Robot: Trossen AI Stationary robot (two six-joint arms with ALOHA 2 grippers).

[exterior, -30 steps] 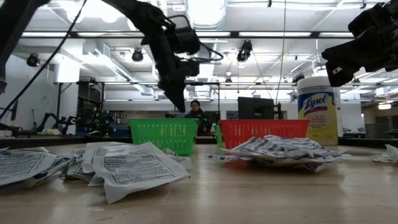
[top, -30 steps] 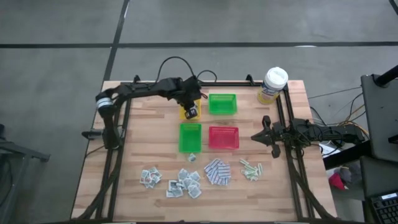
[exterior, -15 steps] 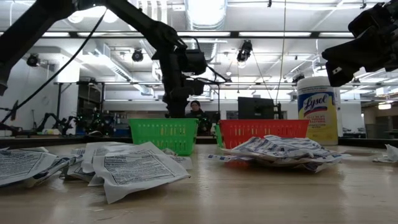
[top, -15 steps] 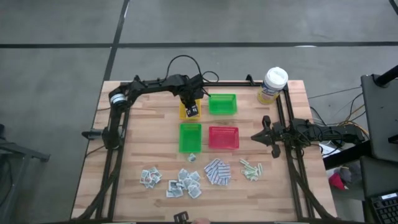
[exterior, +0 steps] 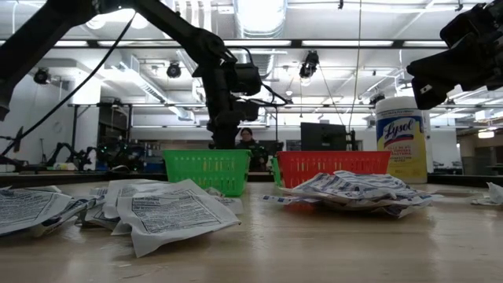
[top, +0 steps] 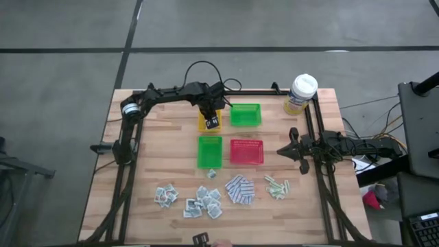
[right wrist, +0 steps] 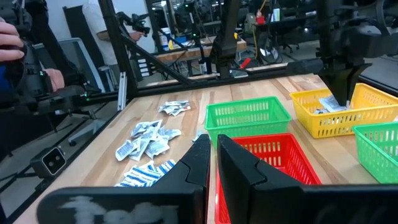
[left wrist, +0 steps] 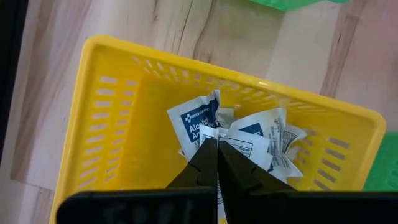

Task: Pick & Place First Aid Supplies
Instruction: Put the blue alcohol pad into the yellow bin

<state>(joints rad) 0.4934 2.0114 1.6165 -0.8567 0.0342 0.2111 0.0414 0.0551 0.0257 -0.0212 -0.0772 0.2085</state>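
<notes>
My left gripper (left wrist: 216, 144) reaches down into the yellow tray (top: 209, 122) at the table's far middle, shut on a white sachet (left wrist: 208, 132). Other blue-and-white printed sachets (left wrist: 252, 140) lie on the tray's floor. On the near part of the table are white-grey sachets (top: 204, 203), blue-and-white pads (top: 240, 189) and pale green strips (top: 277, 186), each kind in a loose heap. My right gripper (top: 281, 150) waits at the table's right edge, level, shut, with nothing in it. My left gripper pinches the white sachet's crumpled upper edge (left wrist: 210, 129) between its two fingertips. The fingers come from above, pointing steeply down into the tray. The sachet hangs below them among the sachets on the tray floor; whether it touches them, I cannot tell.
Two green trays (top: 245, 114) (top: 210, 151) and a red tray (top: 246, 151) stand close around the yellow one. A yellow canister with a white lid (top: 300, 94) stands at the far right corner. One stray sachet (top: 212, 174) lies just before the near green tray.
My left gripper has sunk into the yellow tray and tipped steeper, staying shut, while its arm stretched farther out. It has kept still for the last half second.
</notes>
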